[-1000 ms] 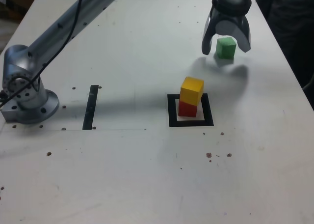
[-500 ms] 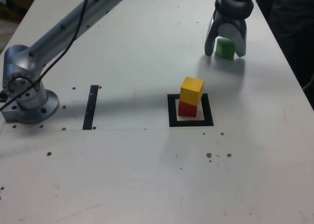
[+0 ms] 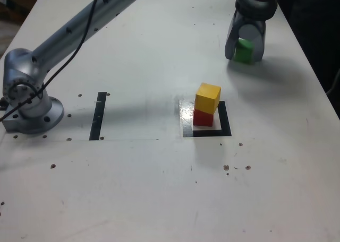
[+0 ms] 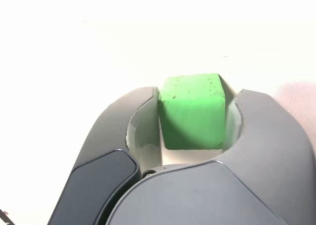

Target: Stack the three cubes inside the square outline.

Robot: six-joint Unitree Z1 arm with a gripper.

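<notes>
Fingers of the robot's gripper point(image 3: 244, 57) flanked the green cube point(image 3: 244, 50) at the far side of the white tabletop point(image 3: 133, 189), as seen from where I stood in the room. The cube lay between the jaws, one face against or almost against one finger pad point(image 4: 144, 133); on the other side a dark sliver showed, and whether both pads were pressing, or the cube was truly clasped, I could not tell.

Well apart from the jaws, below them and toward the exterior view's left, the yellow cube point(image 3: 207, 98) sat atop the red cube point(image 3: 203, 118) inside the black-tape square outline point(image 3: 225, 120), the upper block looking slightly turned. The green cube, outside that frame, was the one left to stack.

The step in hand looked to be the grasp. Done well, it called for centring the jaws so that both pads met opposite faces squarely, then an even squeeze and a check for firm contact before a straight lift. A lopsided pinch could have twisted the cube or let it slip, and the trip back to the pair would have needed enough height for the jaws to clear the yellow top.
</notes>
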